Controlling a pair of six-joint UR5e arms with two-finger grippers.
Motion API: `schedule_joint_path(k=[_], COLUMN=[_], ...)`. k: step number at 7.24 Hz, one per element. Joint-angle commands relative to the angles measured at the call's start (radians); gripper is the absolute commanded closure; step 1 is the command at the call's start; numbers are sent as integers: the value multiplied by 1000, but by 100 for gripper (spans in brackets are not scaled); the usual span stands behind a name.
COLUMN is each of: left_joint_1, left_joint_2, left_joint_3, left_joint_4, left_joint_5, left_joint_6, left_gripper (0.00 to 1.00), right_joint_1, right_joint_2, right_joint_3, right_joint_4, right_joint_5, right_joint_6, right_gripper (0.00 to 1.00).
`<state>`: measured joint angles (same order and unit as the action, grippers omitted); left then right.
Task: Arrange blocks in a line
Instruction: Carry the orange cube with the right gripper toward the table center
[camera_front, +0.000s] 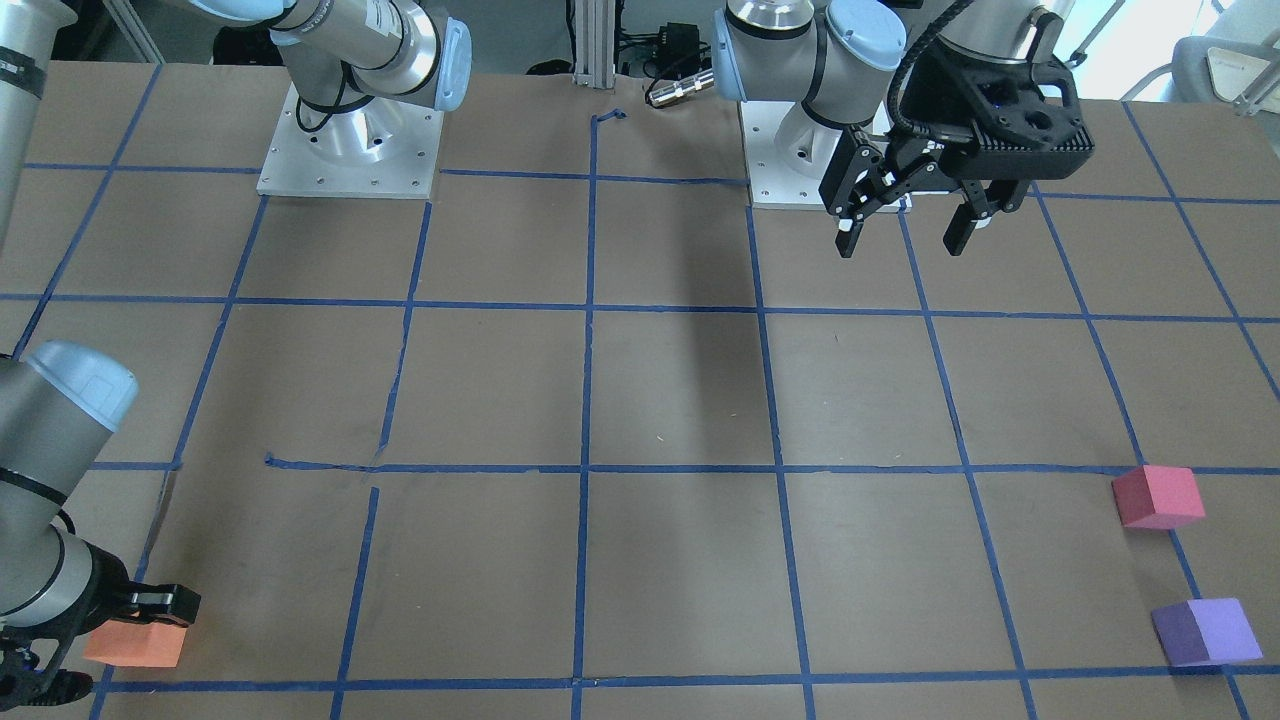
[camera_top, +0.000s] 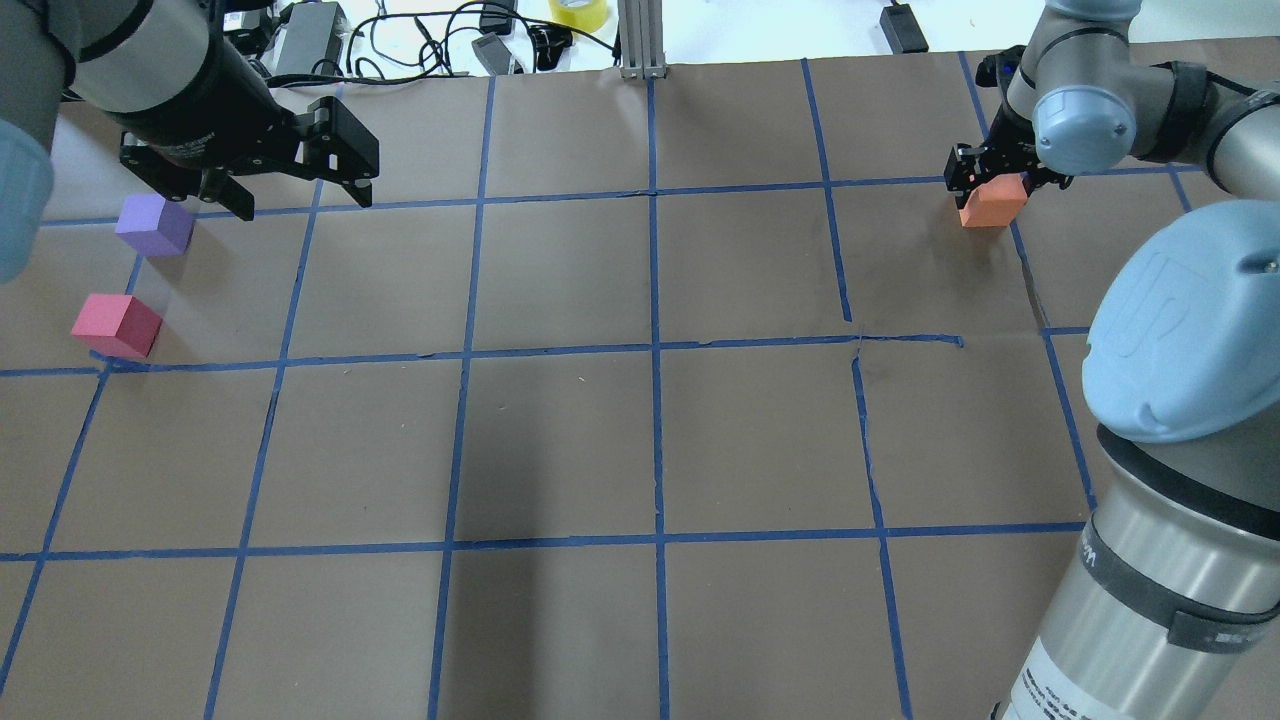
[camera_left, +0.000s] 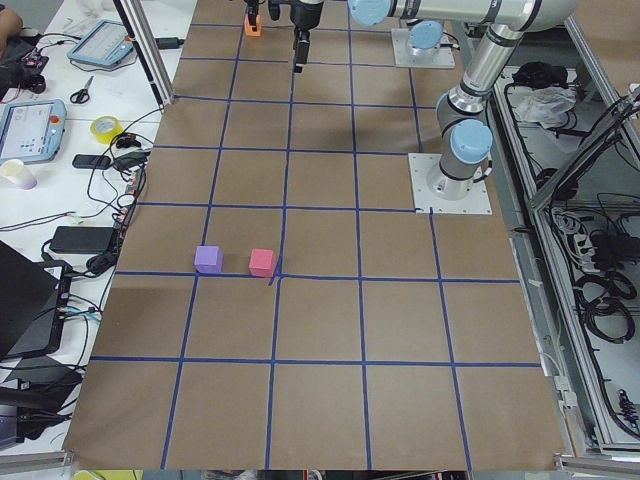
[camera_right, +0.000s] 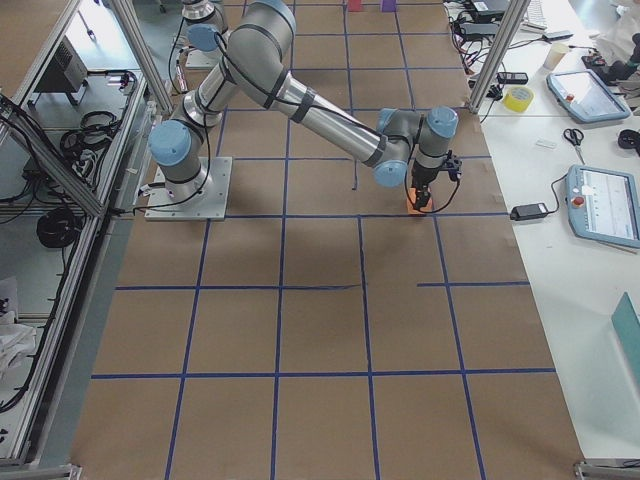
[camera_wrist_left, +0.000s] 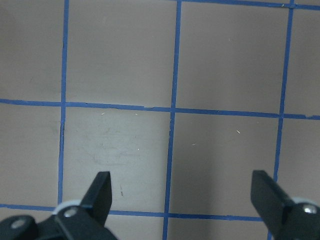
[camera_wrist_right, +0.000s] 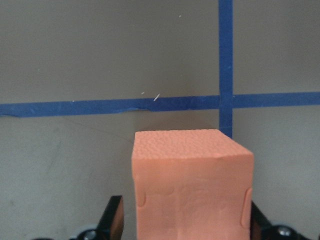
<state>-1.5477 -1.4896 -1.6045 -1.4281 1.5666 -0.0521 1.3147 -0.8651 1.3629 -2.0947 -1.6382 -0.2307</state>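
Observation:
The orange block (camera_front: 135, 645) sits on the table at the far right, on my side of a blue tape line. My right gripper (camera_top: 1000, 180) is lowered over it, open, with one finger on each side. The right wrist view shows the orange block (camera_wrist_right: 192, 185) between the fingers (camera_wrist_right: 115, 220), with a thin gap on its left. The pinkish-red block (camera_top: 115, 325) and the purple block (camera_top: 153, 225) sit close together at the far left. My left gripper (camera_top: 303, 200) hangs open and empty, high above the table; only bare paper shows between its fingers (camera_wrist_left: 102, 195).
Brown paper with a blue tape grid (camera_top: 655, 345) covers the table. Both arm bases (camera_front: 350, 150) are bolted on the robot's side. Cables, a yellow tape roll (camera_top: 578, 12) and power bricks lie beyond the far edge. My right arm's elbow (camera_top: 1190, 330) looms at near right.

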Motion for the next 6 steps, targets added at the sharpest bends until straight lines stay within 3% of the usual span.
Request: schedule_joint_path(k=[1,2,3,6], left_joint_1=[0,0,0,0], left_joint_2=[2,0,3,5], left_joint_3=[0,0,0,0], left_joint_4=[0,0,0,0], left_joint_5=[1,0,3,3], left_joint_6=[0,2,2,2], left_gripper=[0,0,0,0], right_joint_1=[0,1,6,122], right_joint_2=[-8,-15,-23,-109], right_joint_3=[1,-1,-4,-4], right_joint_4=[13,15,13,33], right_joint_5=[0,1,12,11], right_joint_6=[1,4,13,101], right_gripper=[60,74,78,77])
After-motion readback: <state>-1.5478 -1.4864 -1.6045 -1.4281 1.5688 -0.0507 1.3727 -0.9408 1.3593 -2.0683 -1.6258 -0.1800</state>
